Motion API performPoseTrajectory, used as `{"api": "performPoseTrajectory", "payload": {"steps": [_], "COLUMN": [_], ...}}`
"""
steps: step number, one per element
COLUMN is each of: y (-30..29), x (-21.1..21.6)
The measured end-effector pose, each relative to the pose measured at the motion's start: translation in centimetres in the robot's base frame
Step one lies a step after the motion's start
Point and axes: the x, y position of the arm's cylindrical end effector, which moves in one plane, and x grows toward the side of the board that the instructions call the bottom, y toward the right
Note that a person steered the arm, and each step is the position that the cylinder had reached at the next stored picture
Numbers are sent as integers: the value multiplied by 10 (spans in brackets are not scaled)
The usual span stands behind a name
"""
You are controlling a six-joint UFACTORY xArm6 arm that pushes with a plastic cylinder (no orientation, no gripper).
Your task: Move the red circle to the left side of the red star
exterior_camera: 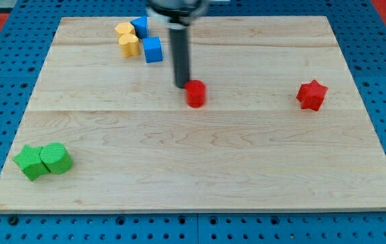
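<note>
The red circle [196, 93] lies near the middle of the wooden board, a little toward the view's top. The red star [311, 95] lies well to its right, at about the same height in the view. My tip [181, 85] stands just left of the red circle and slightly above it in the view, touching or nearly touching its upper left edge. The rod rises from there to the view's top.
Two yellow blocks [127, 38] and two blue blocks [149, 43] cluster at the top left. A green star-like block [30, 163] and a green round block [56, 158] sit together at the bottom left. The board [200, 169] ends on a blue pegboard.
</note>
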Motion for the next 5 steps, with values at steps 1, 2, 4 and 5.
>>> {"api": "performPoseTrajectory", "payload": {"steps": [1, 2, 4, 5], "y": [-2, -10, 50, 110], "x": [14, 33, 51, 50]}}
